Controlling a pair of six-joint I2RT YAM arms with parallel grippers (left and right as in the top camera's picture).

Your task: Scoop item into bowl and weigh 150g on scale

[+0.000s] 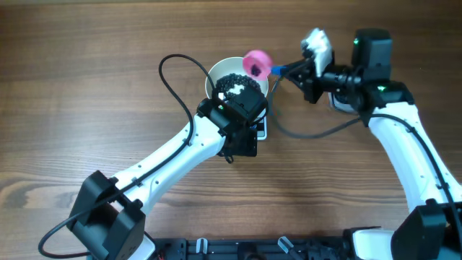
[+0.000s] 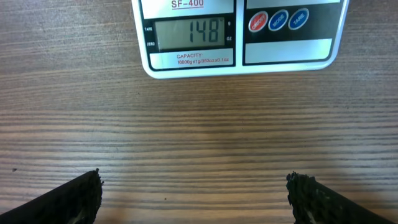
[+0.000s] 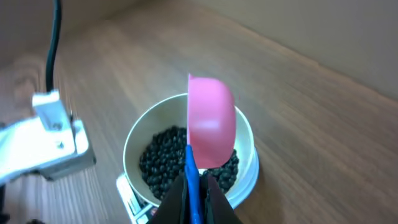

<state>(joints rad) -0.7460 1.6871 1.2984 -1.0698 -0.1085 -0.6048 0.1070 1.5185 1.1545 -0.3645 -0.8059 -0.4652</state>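
Overhead, the white bowl (image 1: 215,75) sat just above the centre of the frame, its lower part covered by the left arm's wrist. The black beans (image 1: 232,83) lay heaped inside it. At the bowl's upper right rim hung the pink scoop (image 1: 257,63), and the right gripper (image 1: 289,71) reached in from the right of the frame.

From the right wrist view, the fingers of that gripper were pinched tight on the scoop's blue handle (image 3: 191,177) at the bottom centre. The scoop's cup stood tilted on edge above the beans, and some beans were in it.

From the left wrist view, the scale (image 2: 239,62) filled the top edge of the frame, and its display (image 2: 189,32) read 148. Only the front panel showed there; the bowl itself was out of that frame. The left gripper (image 2: 196,202) was spread wide and held nothing, its two dark fingertips in the lower corners over the bare wooden table (image 2: 199,124), apart from the scale.
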